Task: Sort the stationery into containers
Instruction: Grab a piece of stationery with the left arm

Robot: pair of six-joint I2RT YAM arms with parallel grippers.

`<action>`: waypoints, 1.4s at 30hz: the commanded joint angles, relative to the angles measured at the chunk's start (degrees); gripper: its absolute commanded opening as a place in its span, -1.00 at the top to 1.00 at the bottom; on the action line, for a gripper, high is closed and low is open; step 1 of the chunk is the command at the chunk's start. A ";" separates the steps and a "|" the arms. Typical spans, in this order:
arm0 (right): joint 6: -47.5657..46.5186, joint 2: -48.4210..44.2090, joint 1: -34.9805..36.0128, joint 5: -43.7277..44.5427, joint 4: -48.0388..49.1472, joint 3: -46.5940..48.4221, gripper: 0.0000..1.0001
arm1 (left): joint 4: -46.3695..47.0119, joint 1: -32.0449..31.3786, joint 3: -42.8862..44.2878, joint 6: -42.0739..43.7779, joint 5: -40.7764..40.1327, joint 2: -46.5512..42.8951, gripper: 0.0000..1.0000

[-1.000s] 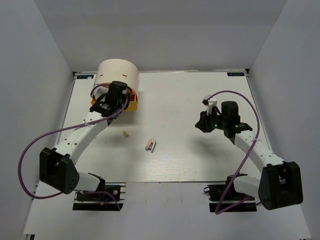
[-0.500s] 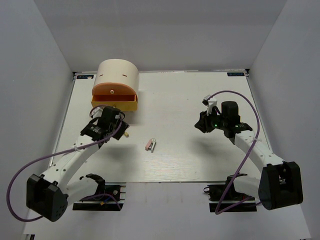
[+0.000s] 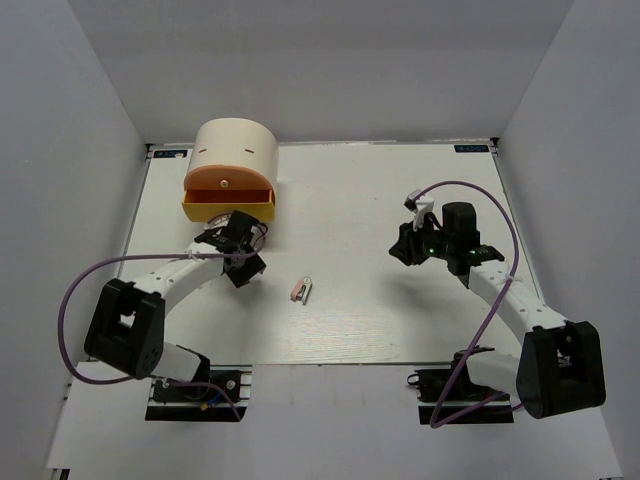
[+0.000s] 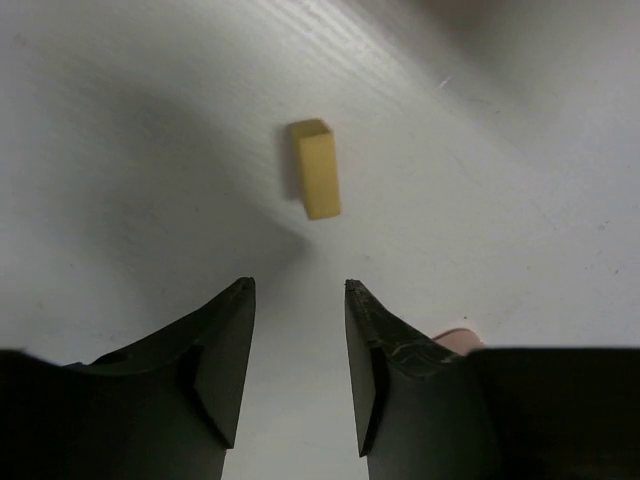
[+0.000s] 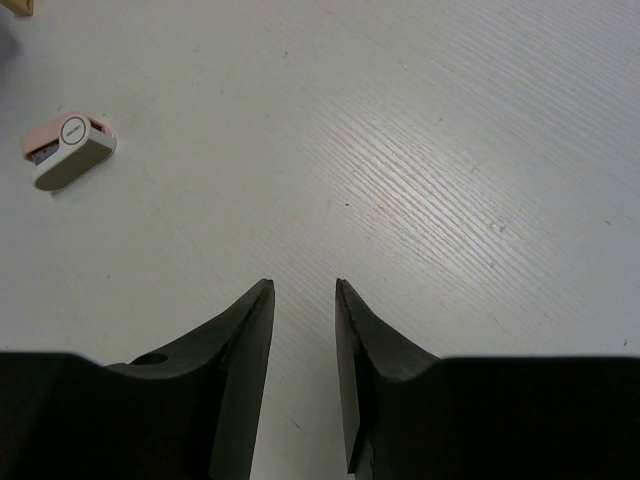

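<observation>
White wood-grain surface (image 3: 380,200) between plain pale grey walls; at its far left, large cream cylindrical box (image 3: 236,148) with an orange drawer tier (image 3: 205,180) and a yellow drawer tier (image 3: 228,209) below it, only the yellow one jutting out toward the near side, small pale knob (image 3: 226,184) on the orange front.

Just near of the yellow tier, left claw (image 3: 246,264) low over the surface, apart from the box; from the left wrist view, left claw (image 4: 298,300) parted to a moderate gap with nothing between the fingers; small tan block eraser (image 4: 315,168) lying flat just ahead of the tips, slightly to the right of the gap, untouched; hidden under the claw in the top view.

Near the middle of the surface, pinkish-white clip (image 3: 301,290) lying alone, well apart from both arms; seen again far up and left in the right wrist view (image 5: 68,150).

On the right side, right claw (image 3: 400,250) held above bare surface, pointing left; right claw (image 5: 302,300) narrowly parted, holding nothing.
</observation>
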 commanded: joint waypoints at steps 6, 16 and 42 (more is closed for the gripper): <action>-0.48 -1.48 -0.14 0.31 2.29 -0.92 0.26 | 3.70 0.79 3.71 3.35 -2.11 1.51 -0.12; -0.48 -0.60 -0.05 0.13 2.38 -0.31 0.26 | 7.22 0.79 1.25 2.12 -6.68 2.66 -0.09; -0.65 0.11 -0.05 0.48 2.47 -0.40 0.23 | 12.22 0.79 -3.14 2.12 -5.54 2.57 0.10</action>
